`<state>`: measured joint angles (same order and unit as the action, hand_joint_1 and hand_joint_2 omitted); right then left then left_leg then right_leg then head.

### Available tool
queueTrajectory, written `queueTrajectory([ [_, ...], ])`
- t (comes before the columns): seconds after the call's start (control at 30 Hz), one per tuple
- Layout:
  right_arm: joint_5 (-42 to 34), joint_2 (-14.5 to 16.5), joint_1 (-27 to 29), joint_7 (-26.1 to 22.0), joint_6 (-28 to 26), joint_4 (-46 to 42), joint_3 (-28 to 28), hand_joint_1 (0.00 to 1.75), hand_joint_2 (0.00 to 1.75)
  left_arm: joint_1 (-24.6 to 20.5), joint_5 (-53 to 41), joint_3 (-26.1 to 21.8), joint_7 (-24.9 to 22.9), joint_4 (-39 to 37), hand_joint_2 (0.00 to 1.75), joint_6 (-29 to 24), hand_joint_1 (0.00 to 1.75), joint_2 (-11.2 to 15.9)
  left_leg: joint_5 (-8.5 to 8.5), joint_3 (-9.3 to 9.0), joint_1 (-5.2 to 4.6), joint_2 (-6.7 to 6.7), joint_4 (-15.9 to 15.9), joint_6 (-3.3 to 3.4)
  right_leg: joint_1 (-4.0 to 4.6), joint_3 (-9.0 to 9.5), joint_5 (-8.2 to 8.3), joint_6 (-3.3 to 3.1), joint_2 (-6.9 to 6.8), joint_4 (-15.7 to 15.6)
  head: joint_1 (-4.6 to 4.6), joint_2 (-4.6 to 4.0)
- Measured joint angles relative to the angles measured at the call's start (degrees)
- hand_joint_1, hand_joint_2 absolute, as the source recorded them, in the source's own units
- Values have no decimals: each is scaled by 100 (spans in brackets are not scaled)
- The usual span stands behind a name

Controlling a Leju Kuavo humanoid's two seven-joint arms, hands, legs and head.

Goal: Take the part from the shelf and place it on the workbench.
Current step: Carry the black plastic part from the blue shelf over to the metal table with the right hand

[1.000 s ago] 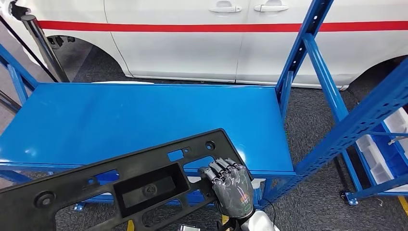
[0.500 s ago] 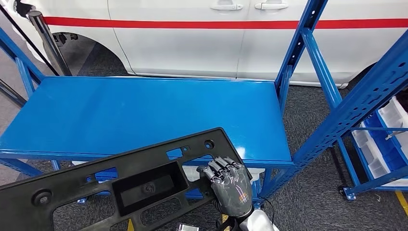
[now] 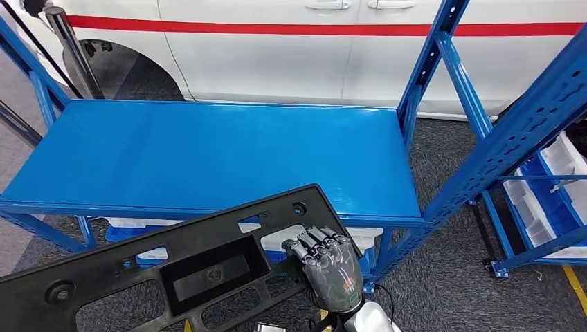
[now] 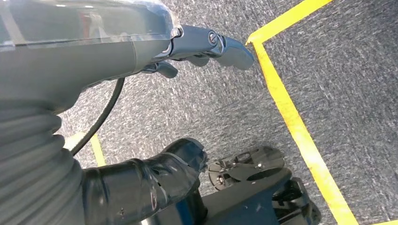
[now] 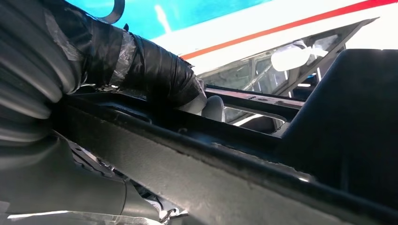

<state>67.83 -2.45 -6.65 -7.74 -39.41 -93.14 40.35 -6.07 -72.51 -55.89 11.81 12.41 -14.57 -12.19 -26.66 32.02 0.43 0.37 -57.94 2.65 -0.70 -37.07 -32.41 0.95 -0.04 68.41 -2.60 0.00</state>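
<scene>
The part (image 3: 208, 270) is a long black plastic panel with cut-outs and a rectangular recess. It hangs tilted in front of and below the near edge of the blue workbench (image 3: 208, 152), its right end nearest the bench. My right hand (image 3: 329, 266) grips that right end, fingers curled over the edge of a cut-out. In the right wrist view the taped thumb (image 5: 159, 75) presses on the part's underside (image 5: 234, 178). My left hand (image 4: 117, 51) hangs over grey carpet, fingers and thumb apart, holding nothing.
A white vehicle with a red stripe (image 3: 291, 48) stands just behind the bench. Blue shelf uprights (image 3: 512, 131) rise on the right, with white bins (image 3: 547, 200) beyond. A dark post (image 3: 69, 48) stands at the back left. Yellow floor lines (image 4: 291, 117) cross the carpet.
The whole picture has shifted: the bench sits higher in the frame and more floor shows below it, so the camera moved. My right hand keeps its grip on the part.
</scene>
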Motion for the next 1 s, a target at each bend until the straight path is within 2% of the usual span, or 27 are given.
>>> queueTrajectory([
  [0.03,-1,1,-3,-1,-1,8,0,173,175,3,0,1,-1,0,175,2,0,-1,56,97,-7,2,-46,-48,14,188,9,-22,3,-132,2,0],
  [0.1,8,3,-14,-2,-3,14,0,173,175,9,2,1,0,0,175,1,0,-1,121,216,-17,-8,-119,-170,24,652,286,-135,3,-894,1,0],
  [0.13,14,8,-14,-2,-4,14,0,173,175,11,2,1,1,0,175,1,0,0,75,251,-15,-15,-166,-225,20,606,353,-190,0,-912,4,0],
  [0.17,20,16,-15,-3,-4,14,0,173,175,15,3,0,1,0,175,0,0,1,-62,311,-11,-22,-298,-254,3,569,399,-240,-5,-931,8,0],
  [0.2,24,26,-13,-3,-4,14,0,173,175,18,3,0,1,0,175,-1,0,2,-278,406,1,-27,-547,-280,-4,524,444,-276,-11,-941,12,0],
  [0.27,28,43,-10,-4,-4,14,0,173,175,24,5,0,0,0,175,-1,0,2,-736,638,16,-29,-1260,-328,10,417,517,-310,-21,-932,19,0],
  [0.3,28,45,-8,-4,-4,17,0,173,175,26,8,-1,0,0,175,-1,0,2,-857,704,21,-28,-1546,-345,16,364,550,-309,-25,-923,18,0],
  [0.33,28,46,-8,-4,-4,22,0,173,175,27,10,-1,1,0,175,-1,0,2,-857,674,22,-28,-1638,-354,20,313,580,-305,-29,-910,19,0],
  [0.37,28,46,-7,-4,-4,29,0,173,175,28,13,-1,1,0,175,-1,0,3,-755,533,24,-27,-1505,-355,20,267,606,-295,-30,-893,19,0],
  [0.4,26,46,-8,-4,-4,35,0,173,175,27,14,0,1,0,175,-1,0,3,-590,281,25,-28,-1153,-345,20,228,627,-283,-29,-872,19,0],
  [0.47,12,49,-10,-4,-2,41,0,173,175,17,15,0,3,0,175,-1,0,4,-391,-221,11,-33,-349,-298,23,171,665,-238,-26,-833,18,0],
  [0.5,-6,50,-12,-4,0,43,0,173,175,12,15,0,4,0,175,-1,0,4,-354,-356,-3,-37,-106,-271,25,155,688,-205,-27,-822,17,0],
  [0.53,-32,50,-15,-4,3,44,0,173,175,10,16,0,6,0,175,-1,0,4,-360,-387,-20,-42,-13,-247,26,144,717,-168,-28,-821,17,0],
  [0.6,-115,50,-18,-9,14,45,0,173,175,16,17,-1,8,0,175,0,0,5,-287,-344,-22,-39,20,-185,27,132,772,-90,-27,-836,15,0],
  [0.63,-164,49,-18,-12,21,45,0,173,175,17,17,-1,8,0,175,1,0,5,-242,-323,-10,-29,47,-142,24,110,741,-57,-21,-813,14,0],
  [0.67,-208,49,-19,-17,31,45,1,173,175,16,18,-2,8,0,175,1,0,4,-187,-293,4,-17,72,-89,22,64,619,-31,-15,-714,10,0],
  [0.7,-251,48,-21,-25,47,46,1,173,175,15,19,-2,9,0,175,2,0,4,-132,-253,17,-5,89,-45,17,-16,414,-10,-9,-509,7,0],
  [0.77,-333,46,-23,-49,95,50,2,173,175,14,19,-2,11,0,175,2,0,4,-49,-140,7,7,79,0,0,-225,-76,23,-4,144,3,0],
  [0.8,-376,44,-23,-65,128,57,2,173,175,18,19,-2,11,0,175,3,0,4,-13,-79,3,11,67,0,-6,-297,-214,38,-4,448,5,0],
  [0.83,-410,42,-23,-80,158,67,2,173,175,21,19,-2,10,0,175,5,0,4,19,-19,1,13,50,-5,-11,-299,-239,49,-4,612,5,0],
  [0.87,-436,38,-24,-92,184,76,2,173,175,22,19,-2,10,0,175,10,0,4,46,42,2,15,24,-15,-16,-197,-154,53,-5,569,5,0],
  [0.93,-460,34,-34,-108,213,87,2,173,175,23,17,-2,10,0,175,25,0,2,76,138,4,14,-41,-38,-22,259,140,41,-6,-41,4,0],
  [1.0,-466,33,-54,-118,218,88,2,173,175,23,15,-1,10,0,175,38,0,-4,95,199,-2,12,-93,-67,-11,656,227,7,-4,-679,5,0],
])
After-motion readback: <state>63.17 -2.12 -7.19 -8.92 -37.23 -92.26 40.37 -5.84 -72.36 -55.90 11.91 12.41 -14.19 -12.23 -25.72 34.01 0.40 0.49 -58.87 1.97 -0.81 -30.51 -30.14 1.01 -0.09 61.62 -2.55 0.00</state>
